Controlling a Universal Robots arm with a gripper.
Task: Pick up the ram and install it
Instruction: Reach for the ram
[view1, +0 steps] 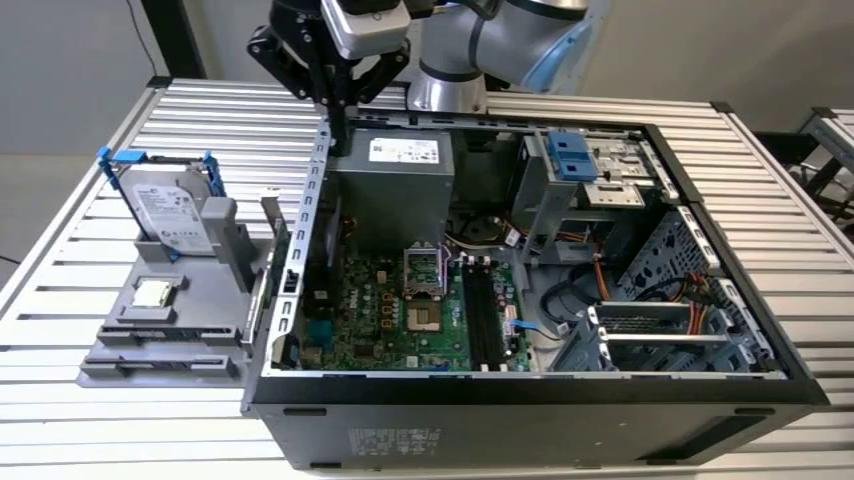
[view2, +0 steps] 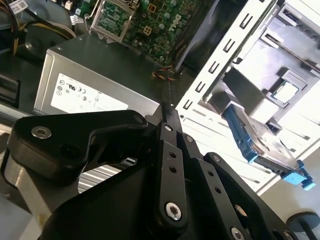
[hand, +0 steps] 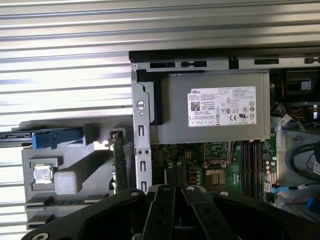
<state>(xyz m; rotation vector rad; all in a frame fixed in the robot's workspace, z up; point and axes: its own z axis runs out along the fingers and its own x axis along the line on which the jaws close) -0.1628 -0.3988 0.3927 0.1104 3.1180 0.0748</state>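
The ram (hand: 118, 161) is a thin green stick standing on edge in the grey fixture (hand: 75, 200), just outside the case's side wall; in the exterior view the ram (view1: 272, 238) is a narrow upright strip at the fixture's right end. My gripper (view1: 339, 140) hangs above the case's back corner, over the power supply (view1: 387, 175), higher than the ram and behind it. Its fingers (view2: 170, 130) are pressed together with nothing between them. The dark memory slots (view1: 481, 320) lie empty on the motherboard (view1: 387, 320).
A silver hard drive in a blue bracket (view1: 167, 215) stands on the fixture, and a small square processor chip (view1: 154, 292) lies in front of it. The open computer case (view1: 534, 390) sits on a slatted metal table (view1: 80, 400). Cables and drive cages (view1: 654, 330) fill the case's right side.
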